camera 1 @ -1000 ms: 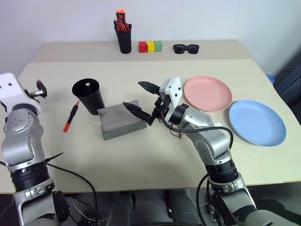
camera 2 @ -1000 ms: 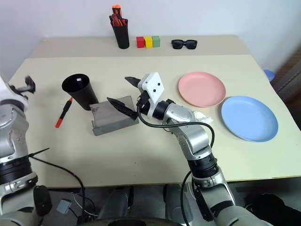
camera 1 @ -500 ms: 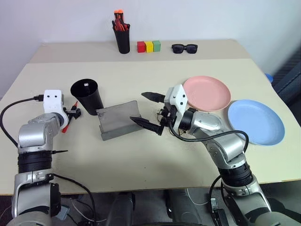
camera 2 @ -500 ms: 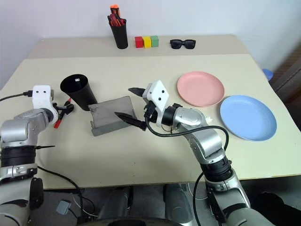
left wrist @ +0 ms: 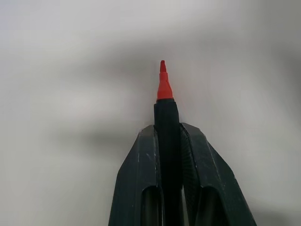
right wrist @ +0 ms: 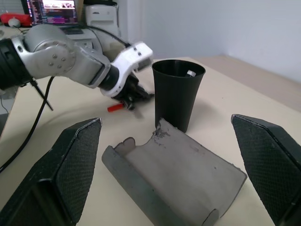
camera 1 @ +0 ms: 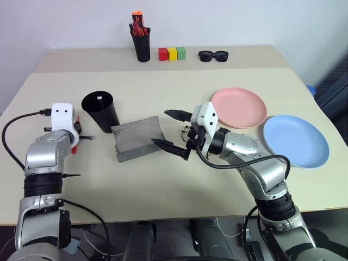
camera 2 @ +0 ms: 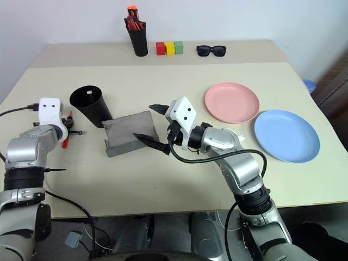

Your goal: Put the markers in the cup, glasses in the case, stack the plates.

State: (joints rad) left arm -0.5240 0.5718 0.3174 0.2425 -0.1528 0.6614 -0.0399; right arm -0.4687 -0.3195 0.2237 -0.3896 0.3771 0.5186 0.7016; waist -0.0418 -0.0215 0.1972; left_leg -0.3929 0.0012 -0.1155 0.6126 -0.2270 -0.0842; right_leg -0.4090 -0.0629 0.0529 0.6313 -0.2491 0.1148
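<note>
Clearly our left gripper (left wrist: 168, 141) is clamped on the marker (left wrist: 165, 101), its red tip poking out past the fingertips, low over the table (camera 1: 163, 185). Just beyond it to the right stands the cup (camera 1: 101, 110), with nothing between them, so we judge the marker step only begun: gripped, not yet in the cup. Past the cup lies the case (camera 1: 138, 140), lid up, and our right gripper (camera 1: 173, 130) hangs beside it with its jaws wide apart and empty. We cannot tell whether the glasses are inside. Farther right the pink plate (camera 1: 239, 107) and blue plate (camera 1: 297, 141) lie side by side, unstacked. Our left side sits near the table's left edge; toward the cup the way is open, its rim the one thing to clear.
</note>
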